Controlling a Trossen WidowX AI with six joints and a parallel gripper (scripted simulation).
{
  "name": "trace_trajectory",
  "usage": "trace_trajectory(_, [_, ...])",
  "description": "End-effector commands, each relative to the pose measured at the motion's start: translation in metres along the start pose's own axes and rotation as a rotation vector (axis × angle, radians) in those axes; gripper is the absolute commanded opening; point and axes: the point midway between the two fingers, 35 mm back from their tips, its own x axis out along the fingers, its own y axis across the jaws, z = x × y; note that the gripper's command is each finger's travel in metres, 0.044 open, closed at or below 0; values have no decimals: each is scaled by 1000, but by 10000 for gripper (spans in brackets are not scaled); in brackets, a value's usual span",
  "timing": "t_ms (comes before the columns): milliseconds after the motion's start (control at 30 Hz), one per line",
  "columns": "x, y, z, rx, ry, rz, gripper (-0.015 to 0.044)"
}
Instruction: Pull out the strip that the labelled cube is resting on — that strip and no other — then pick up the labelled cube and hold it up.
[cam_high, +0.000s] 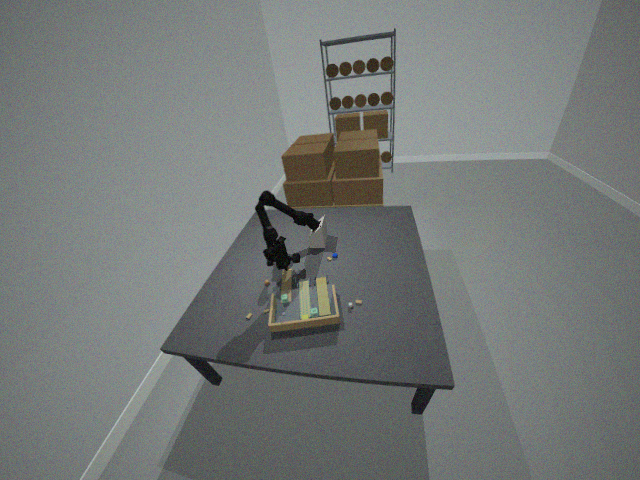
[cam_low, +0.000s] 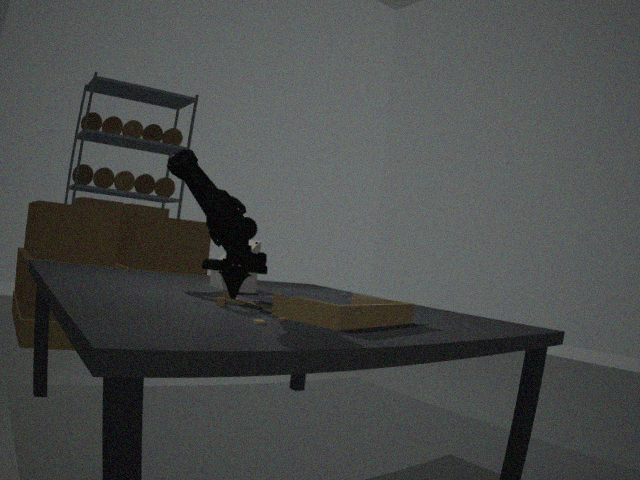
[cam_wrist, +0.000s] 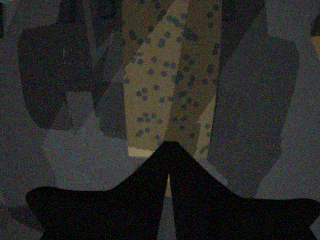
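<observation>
My gripper (cam_high: 285, 268) (cam_low: 233, 296) (cam_wrist: 170, 147) is shut on the near end of the dark-dotted wooden strip (cam_high: 286, 283) (cam_wrist: 152, 85). The strip sticks out of the open side of the shallow wooden tray (cam_high: 305, 327) (cam_low: 341, 316). A teal cube (cam_high: 284, 298) appears to rest at the strip's other end, inside the tray. A second teal cube (cam_high: 313, 311) is farther right, by the ends of a pale middle strip (cam_high: 305, 294) and a yellowish right strip (cam_high: 322, 294). Cube labels are too small to read, and the tray wall hides the cubes in the exterior view.
A pale box-like object (cam_high: 317, 241) stands behind the arm. A blue piece (cam_high: 334, 255), an orange piece (cam_high: 266, 282) and small wooden blocks (cam_high: 358, 301) (cam_high: 249, 316) lie around the tray. A small white piece (cam_high: 350, 305) is right of it. Cardboard boxes (cam_high: 356, 157) stand beyond the table.
</observation>
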Motion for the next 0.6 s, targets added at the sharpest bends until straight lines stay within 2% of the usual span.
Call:
trace_trajectory(0, [6, 1, -16, -5, 32, 4, 0])
trace_trajectory(567, [5, 1, -39, -6, 33, 4, 0])
